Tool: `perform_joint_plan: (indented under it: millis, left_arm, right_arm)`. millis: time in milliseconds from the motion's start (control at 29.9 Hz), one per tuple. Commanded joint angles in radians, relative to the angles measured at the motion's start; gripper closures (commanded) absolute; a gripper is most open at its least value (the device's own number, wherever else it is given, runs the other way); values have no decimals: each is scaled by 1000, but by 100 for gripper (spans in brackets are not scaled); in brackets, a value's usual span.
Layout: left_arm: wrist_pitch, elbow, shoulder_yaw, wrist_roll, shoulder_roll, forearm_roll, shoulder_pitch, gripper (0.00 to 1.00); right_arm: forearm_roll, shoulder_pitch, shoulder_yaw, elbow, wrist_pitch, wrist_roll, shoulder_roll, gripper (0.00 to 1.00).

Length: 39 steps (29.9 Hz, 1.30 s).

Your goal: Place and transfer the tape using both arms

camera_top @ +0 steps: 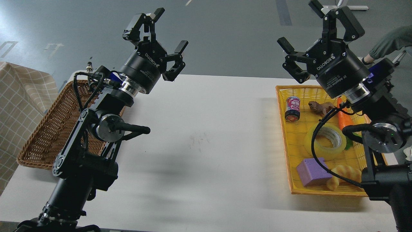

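The tape (325, 141), a translucent yellow roll with a pale core, lies flat in the yellow tray (291, 167) at the right. A black cable crosses its left side. My right gripper (299, 27) is raised high above the tray's far end, fingers spread wide and holding nothing. Over the table's left part my left gripper (170, 29) is also raised, open and empty, far from the tape.
In the yellow tray also lie a small can (292, 109), a brown toy animal (320, 107), an orange carrot (343, 120), a purple block (310, 171) and a croissant (342, 175). A brown wicker basket (54, 129) stands at the left. A person's leg (388, 43) shows at far right.
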<state>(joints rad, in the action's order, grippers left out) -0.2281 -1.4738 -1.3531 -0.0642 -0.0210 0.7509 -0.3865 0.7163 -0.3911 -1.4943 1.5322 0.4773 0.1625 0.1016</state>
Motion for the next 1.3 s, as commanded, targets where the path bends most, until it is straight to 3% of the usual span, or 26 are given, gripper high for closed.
perform_joint_plan:
  millis: [0,601,769,936,1002,1069,1136,1236,1270]
  left_arm:
    - [1,-7,0,0,0,1,-6,2]
    - [13,-7,2,-8,-7,1,-5,2]
    - [18,-14,2,-48,-17,-2,0,2]
    - [0,-17,2,-51,-22,-4,-8,2]
    - [-33,-20,2,-31,-20,-4,-14,2]
    - [-100,-37,-1,25,-14,-4,-12,2]
    - [-117,-39,-1,88,-13,-5,-8,2]
    - [-122,-28,0,142,-22,-4,-3,2]
    - [-117,-28,-1,141,-23,-4,-3,2]
  right_arm:
    - [0,-2,-1,-1,0,0,1,0]
    - [0,0,-20,-1,-6,0,0,0]
    - [-1,-2,-24,-6,-3,2,0,0]
    - [-15,-14,-24,-15,7,14,1,0]
    - [-23,-18,-26,-17,11,22,9,0]
    - [-37,-17,-35,-20,11,20,16,0]
    - [-37,-14,-50,-23,11,20,32,0]
    - [-38,-9,-92,-26,11,20,29,0]
    - [-43,-8,-121,-30,11,25,24,0]
